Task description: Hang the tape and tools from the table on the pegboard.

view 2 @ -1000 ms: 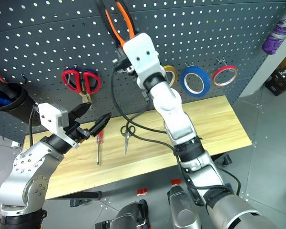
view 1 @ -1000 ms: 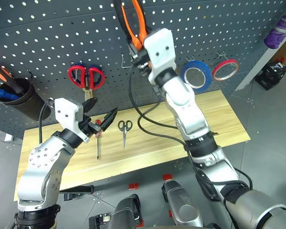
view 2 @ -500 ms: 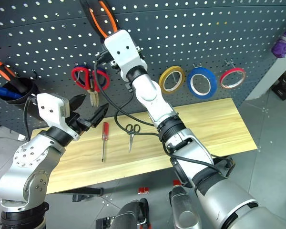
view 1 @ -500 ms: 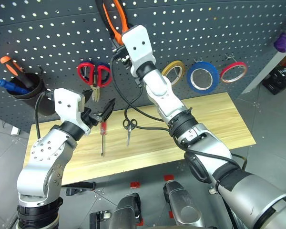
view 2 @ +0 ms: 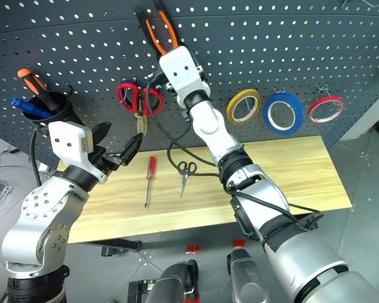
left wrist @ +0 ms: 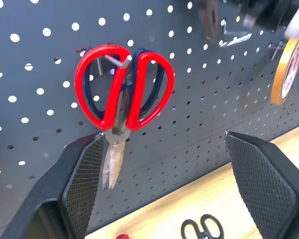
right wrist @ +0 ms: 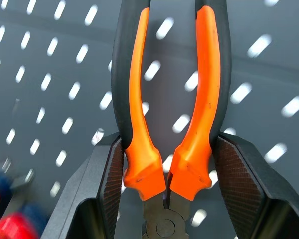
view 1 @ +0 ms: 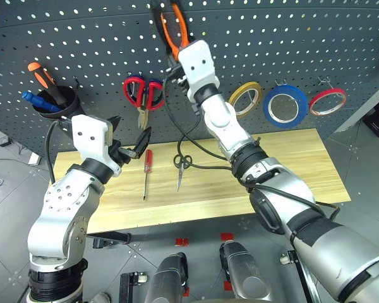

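My right gripper (right wrist: 167,169) is shut on the orange-and-black pliers (view 1: 174,28), gripping the base of the handles. It holds them upright, handles up, against the dark pegboard (view 1: 316,38). The blue tape (view 1: 284,105) hangs on a pegboard hook. On the wooden table (view 1: 290,165) lie the small black-handled scissors (view 1: 181,167) and the slim red-handled screwdriver (view 1: 146,172). My left gripper (view 1: 129,136) hovers open and empty over the table's left end. In the left wrist view its fingers (left wrist: 87,159) point towards the pegboard.
Large red-handled scissors (left wrist: 123,92) hang on a hook in front of the left gripper. A yellow roll (view 1: 245,100) and a thin red roll (view 1: 327,101) hang on either side of the blue tape. A black cup (view 1: 54,107) at the far left holds an orange-handled screwdriver.
The head view has swung, shifting the whole scene. My right arm still holds the pliers up against the pegboard. The left gripper stays open in about the same place.
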Robot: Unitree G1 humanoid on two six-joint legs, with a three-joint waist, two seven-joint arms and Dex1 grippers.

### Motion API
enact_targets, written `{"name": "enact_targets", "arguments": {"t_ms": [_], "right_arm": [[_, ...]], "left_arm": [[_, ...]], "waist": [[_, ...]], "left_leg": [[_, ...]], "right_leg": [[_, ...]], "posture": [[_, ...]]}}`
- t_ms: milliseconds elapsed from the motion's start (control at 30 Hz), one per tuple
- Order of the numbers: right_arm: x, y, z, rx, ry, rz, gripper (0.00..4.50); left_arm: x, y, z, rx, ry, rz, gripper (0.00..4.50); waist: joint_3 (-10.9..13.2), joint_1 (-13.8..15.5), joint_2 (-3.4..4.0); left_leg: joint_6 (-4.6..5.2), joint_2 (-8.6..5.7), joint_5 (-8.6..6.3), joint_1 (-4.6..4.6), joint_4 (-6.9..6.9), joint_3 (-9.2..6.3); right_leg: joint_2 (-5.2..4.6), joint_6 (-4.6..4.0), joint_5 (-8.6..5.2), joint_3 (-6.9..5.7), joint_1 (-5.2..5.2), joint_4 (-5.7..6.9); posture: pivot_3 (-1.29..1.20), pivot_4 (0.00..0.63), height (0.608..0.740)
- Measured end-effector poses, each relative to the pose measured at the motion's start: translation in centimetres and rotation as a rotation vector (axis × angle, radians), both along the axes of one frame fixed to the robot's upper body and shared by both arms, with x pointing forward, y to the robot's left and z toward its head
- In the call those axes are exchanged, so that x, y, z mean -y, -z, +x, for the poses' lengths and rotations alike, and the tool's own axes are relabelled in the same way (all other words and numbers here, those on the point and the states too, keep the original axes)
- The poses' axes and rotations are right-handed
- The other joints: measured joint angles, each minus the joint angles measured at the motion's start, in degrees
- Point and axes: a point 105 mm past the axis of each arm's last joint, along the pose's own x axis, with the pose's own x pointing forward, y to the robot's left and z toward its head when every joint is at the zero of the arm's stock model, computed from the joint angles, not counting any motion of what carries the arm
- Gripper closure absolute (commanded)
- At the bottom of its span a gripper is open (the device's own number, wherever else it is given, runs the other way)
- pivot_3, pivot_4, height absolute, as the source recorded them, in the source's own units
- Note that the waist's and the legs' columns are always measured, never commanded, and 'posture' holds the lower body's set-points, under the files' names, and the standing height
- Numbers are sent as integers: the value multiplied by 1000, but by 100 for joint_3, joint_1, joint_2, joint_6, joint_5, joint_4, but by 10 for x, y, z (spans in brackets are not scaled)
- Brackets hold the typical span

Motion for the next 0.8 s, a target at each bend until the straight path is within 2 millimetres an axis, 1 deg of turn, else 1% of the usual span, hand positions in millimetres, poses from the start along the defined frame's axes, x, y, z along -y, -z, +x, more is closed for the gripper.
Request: {"name": "enact_targets", "arguments": {"t_ms": [100, 233, 367, 433, 600, 633, 700, 733, 800], "right_arm": [[6, -5, -1, 38, 18, -1, 2079], [14, 3, 3, 22, 50, -11, 2080], [18, 8, 6, 9, 66, -22, 2081], [21, 19, 10, -11, 85, -47, 2082], [24, 28, 13, -33, 108, -63, 2086], [26, 35, 15, -59, 116, -67, 2086], [31, 59, 21, -135, 133, -81, 2086], [33, 63, 20, -147, 132, -68, 2092], [33, 62, 21, -156, 126, -62, 2112]], "left_arm": [[8, -2, 1, 4, 39, 5, 435], [20, -6, 6, 1, 87, 13, 435], [26, 2, 11, -45, 116, 17, 435], [30, 7, 14, -65, 134, 23, 435], [37, 8, 17, -74, 161, 34, 435], [38, 8, 17, -75, 163, 35, 435], [37, 9, 17, -76, 161, 37, 435], [37, 9, 18, -78, 159, 38, 435], [37, 10, 18, -80, 156, 37, 435]], "waist": [[0, 2, 0], [4, 5, -2], [5, -7, -2], [5, 2, -2], [5, 47, -3], [5, 67, -3], [5, 82, -3], [5, 83, -3], [5, 84, -4]], "left_leg": [[0, 0, 0, 0, -1, 0], [1, 0, 0, 0, -1, 2], [1, 3, 0, 0, -4, 1], [1, 2, 0, 0, -3, 1], [1, 2, 0, 13, 1, -1], [1, 2, 0, 15, 0, -1], [1, 1, 0, 14, 1, 0], [1, 1, 0, 14, 3, 1], [2, 2, 0, 20, 3, 1]], "right_leg": [[0, 0, 0, 0, 1, 0], [0, 0, 0, 1, 1, 0], [3, 0, 0, 0, 0, -1], [2, 0, 0, 0, 2, -3], [2, 0, 0, -1, 18, -2], [2, 0, 0, 0, 19, -2], [2, 0, 1, 1, 18, -2], [2, 0, 1, 2, 18, 0], [2, 1, 2, 1, 23, 1]], "posture": [[-135, 302, 740], [-139, 305, 740], [-137, 304, 740], [-141, 303, 740], [-148, 300, 740], [-148, 300, 740], [-155, 298, 740], [-155, 298, 740], [-159, 298, 740]]}}
